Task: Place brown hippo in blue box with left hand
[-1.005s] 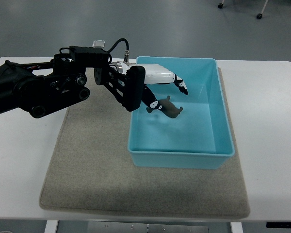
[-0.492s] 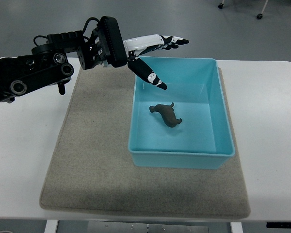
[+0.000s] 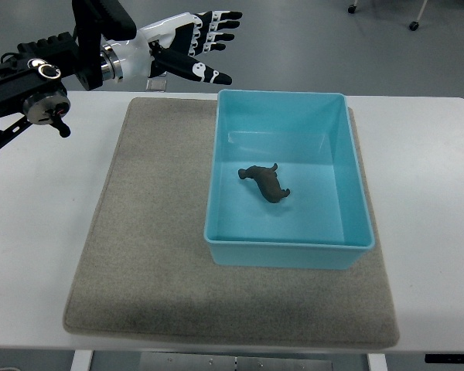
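Observation:
The brown hippo (image 3: 264, 183) lies on the floor of the blue box (image 3: 356, 232), a little left of its middle, with nothing touching it. The box stands on the right half of a grey mat (image 3: 147, 247). My left hand (image 3: 197, 42) is raised above the table's far left edge, well up and left of the box. Its white and black fingers are spread and hold nothing. The black left arm comes in from the upper left. My right arm is not in view.
The mat lies on a white table (image 3: 433, 193). Beyond the table's far edge is grey floor, with chair casters at the top right (image 3: 412, 25).
The left hand let go of the hippo inside the box, then rose and pulled back up and to the left, out of the box. The hippo now lies still on the box floor.

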Action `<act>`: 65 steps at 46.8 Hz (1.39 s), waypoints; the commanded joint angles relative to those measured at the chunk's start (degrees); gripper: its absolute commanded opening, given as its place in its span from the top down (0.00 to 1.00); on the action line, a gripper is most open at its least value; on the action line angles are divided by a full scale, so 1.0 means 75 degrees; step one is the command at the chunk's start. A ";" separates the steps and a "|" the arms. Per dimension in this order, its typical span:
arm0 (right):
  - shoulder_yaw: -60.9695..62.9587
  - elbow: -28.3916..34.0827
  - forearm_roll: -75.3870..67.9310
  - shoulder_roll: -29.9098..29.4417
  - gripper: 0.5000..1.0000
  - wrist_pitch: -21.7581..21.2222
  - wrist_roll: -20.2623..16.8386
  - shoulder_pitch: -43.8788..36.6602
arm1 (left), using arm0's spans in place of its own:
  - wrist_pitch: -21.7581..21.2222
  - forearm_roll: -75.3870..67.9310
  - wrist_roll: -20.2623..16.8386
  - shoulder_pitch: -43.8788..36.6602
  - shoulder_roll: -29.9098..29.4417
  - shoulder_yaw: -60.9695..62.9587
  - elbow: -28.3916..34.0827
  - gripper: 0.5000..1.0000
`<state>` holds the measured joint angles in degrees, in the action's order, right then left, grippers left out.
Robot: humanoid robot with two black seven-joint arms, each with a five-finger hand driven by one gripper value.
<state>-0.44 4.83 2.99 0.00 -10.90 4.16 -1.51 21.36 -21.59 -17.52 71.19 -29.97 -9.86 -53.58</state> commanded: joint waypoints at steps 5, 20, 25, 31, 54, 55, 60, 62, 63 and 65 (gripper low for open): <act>0.0000 0.0000 0.0000 0.0000 0.13 0.0000 0.0008 0.0002 | 0.1476 0.0850 0.0004 -0.0093 0.0011 -0.0009 0.1131 0.00; 0.0000 0.0000 0.0000 0.0000 0.13 0.0000 0.0008 0.0002 | 0.1819 0.2221 0.0027 -0.0409 0.0046 0.0003 0.2994 0.00; 0.0000 0.0000 0.0000 0.0000 0.13 0.0000 0.0008 0.0002 | 0.1819 0.2386 0.0027 -0.0632 0.0070 -0.0009 0.3241 0.00; 0.0000 0.0000 0.0000 0.0000 0.13 0.0000 0.0008 -0.0010 | 0.1819 0.2410 0.0039 -0.0855 0.0093 -0.0009 0.3253 0.00; 0.0000 0.0000 0.0000 0.0000 0.13 0.0000 -0.0004 0.0002 | 0.1819 0.2574 0.0039 -0.1405 0.0105 -0.0793 0.3253 0.00; 0.0000 0.0000 0.0000 0.0000 0.13 0.0000 -0.0004 0.0002 | 0.1819 0.2574 0.0027 -0.1464 0.0105 -0.0875 0.3253 0.00; 0.0000 0.0000 0.0000 0.0000 0.13 0.0000 0.0008 0.0002 | 0.1819 0.2597 0.0027 -0.1862 0.0233 -0.1484 0.3253 0.00; 0.0000 0.0000 0.0000 0.0000 0.13 0.0000 0.0008 0.0002 | 0.1819 0.2586 0.0027 -0.2061 0.0350 -0.1789 0.3253 0.00; 0.0000 0.0000 0.0000 0.0000 0.13 0.0000 0.0008 -0.0010 | 0.1819 0.2586 0.0027 -0.2143 0.0386 -0.1941 0.3264 0.00; 0.0000 0.0000 0.0000 0.0000 0.13 0.0000 0.0008 0.0002 | 0.1819 0.2586 0.0027 -0.2296 0.0421 -0.2176 0.3265 0.00</act>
<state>-0.44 4.83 2.99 0.00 -10.90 4.20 -1.53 35.00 -2.12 -17.33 55.76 -27.32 -23.24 -29.18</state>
